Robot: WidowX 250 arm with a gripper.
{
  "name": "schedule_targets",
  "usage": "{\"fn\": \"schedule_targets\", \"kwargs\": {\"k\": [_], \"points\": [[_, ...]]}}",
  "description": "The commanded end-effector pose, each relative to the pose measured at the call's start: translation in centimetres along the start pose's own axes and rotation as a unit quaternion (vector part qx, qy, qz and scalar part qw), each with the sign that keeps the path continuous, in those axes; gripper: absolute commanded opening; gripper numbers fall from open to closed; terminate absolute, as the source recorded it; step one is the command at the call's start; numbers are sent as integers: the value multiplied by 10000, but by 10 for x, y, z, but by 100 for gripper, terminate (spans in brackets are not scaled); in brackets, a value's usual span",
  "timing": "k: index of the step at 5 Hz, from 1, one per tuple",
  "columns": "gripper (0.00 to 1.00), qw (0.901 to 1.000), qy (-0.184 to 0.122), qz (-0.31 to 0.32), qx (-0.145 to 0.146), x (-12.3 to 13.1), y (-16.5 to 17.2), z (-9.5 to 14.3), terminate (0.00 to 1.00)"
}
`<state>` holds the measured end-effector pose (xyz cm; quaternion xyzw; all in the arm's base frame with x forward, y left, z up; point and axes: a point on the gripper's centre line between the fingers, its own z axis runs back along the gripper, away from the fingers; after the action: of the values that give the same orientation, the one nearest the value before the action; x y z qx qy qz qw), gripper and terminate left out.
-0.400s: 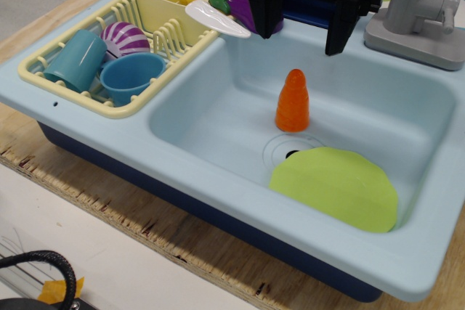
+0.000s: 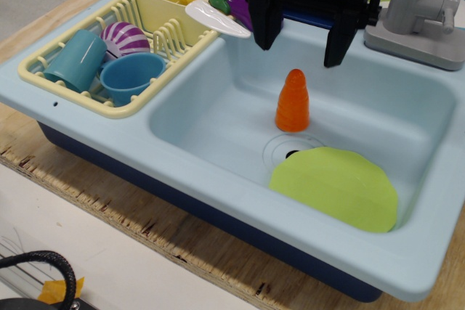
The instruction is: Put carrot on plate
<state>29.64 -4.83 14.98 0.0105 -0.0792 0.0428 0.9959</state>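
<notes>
The orange ridged carrot (image 2: 293, 101) stands upright, tip up, on the floor of the light-blue sink (image 2: 218, 107), just behind the drain. The lime-green plate (image 2: 336, 188) lies flat in the sink's front right, a little in front of the carrot and apart from it. My black gripper (image 2: 301, 47) hangs above and behind the carrot, open and empty, with its two fingers spread wider than the carrot.
A yellow dish rack (image 2: 109, 107) at the left holds a teal cup (image 2: 75, 59), a blue bowl (image 2: 131, 76) and a striped purple item (image 2: 123, 37). A toy knife (image 2: 200, 5) and purple eggplant (image 2: 238, 9) lie at the back. A grey faucet (image 2: 421, 16) stands back right.
The gripper has come down slightly and shifted a little toward the carrot. The carrot and plate have not moved.
</notes>
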Motion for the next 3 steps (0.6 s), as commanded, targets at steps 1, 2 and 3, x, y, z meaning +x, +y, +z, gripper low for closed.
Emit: {"fn": "schedule_targets", "kwargs": {"k": [1, 2, 3], "points": [[100, 9999, -103, 62, -85, 8, 6, -5, 0], [100, 9997, 14, 105, -228, 8, 9, -19, 0], [100, 9995, 78, 119, -286, 6, 11, -28, 0]]}}
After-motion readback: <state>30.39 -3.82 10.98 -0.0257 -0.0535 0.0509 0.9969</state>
